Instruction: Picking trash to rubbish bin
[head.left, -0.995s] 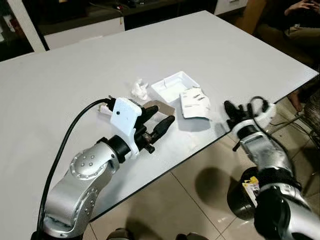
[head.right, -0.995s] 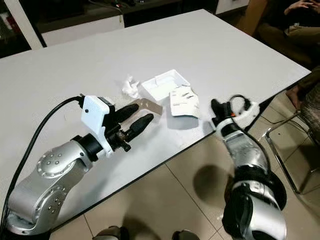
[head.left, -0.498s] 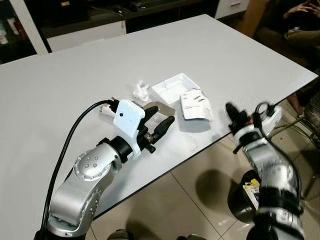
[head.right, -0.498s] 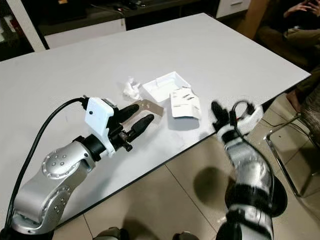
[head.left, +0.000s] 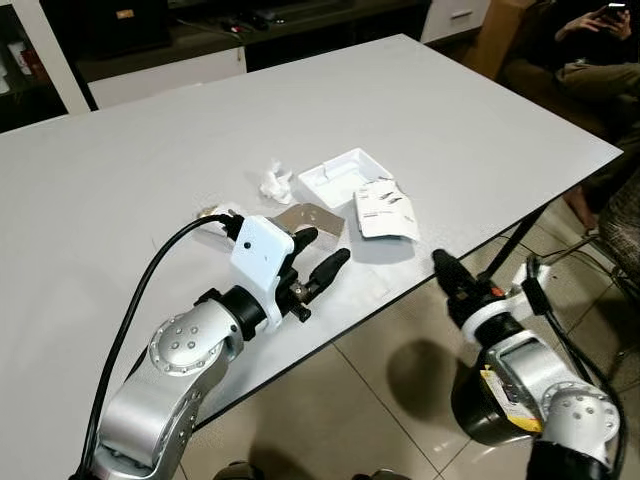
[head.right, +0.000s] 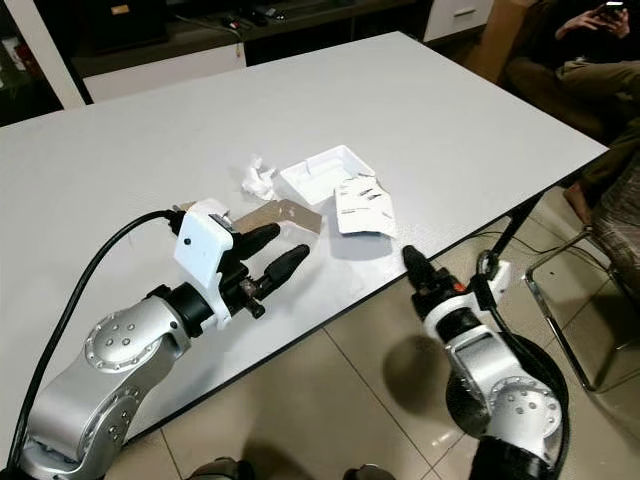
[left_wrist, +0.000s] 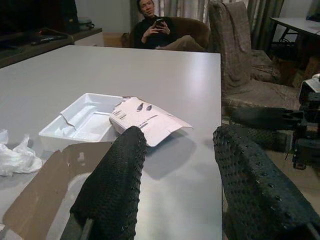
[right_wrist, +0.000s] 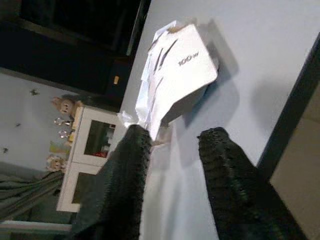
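Trash is lying mid-table (head.left: 120, 160): tissue (head.left: 276, 181), tray (head.left: 340, 176), carton (head.left: 388, 210), cardboard (head.left: 310, 220). Left pincer (head.left: 318, 256) is being held open, empty, beside cardboard; cardboard edge should be straddled before closing. Right pincer (head.left: 452, 280), parted, empty, is being held by table edge.

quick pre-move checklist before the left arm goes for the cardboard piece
1. Left gripper jaws open: ok, a gap shows between the fingers.
2. Left gripper empty: ok.
3. Cardboard piece lying free on the table: ok, just left of the fingers.
4. Neighbours apart from it: cannot tell; white tray and torn white box lie very near.
5. Right gripper out of the way: ok, beyond the table edge, empty.
6. Rubbish bin reachable: cannot tell, mostly hidden behind the right arm.
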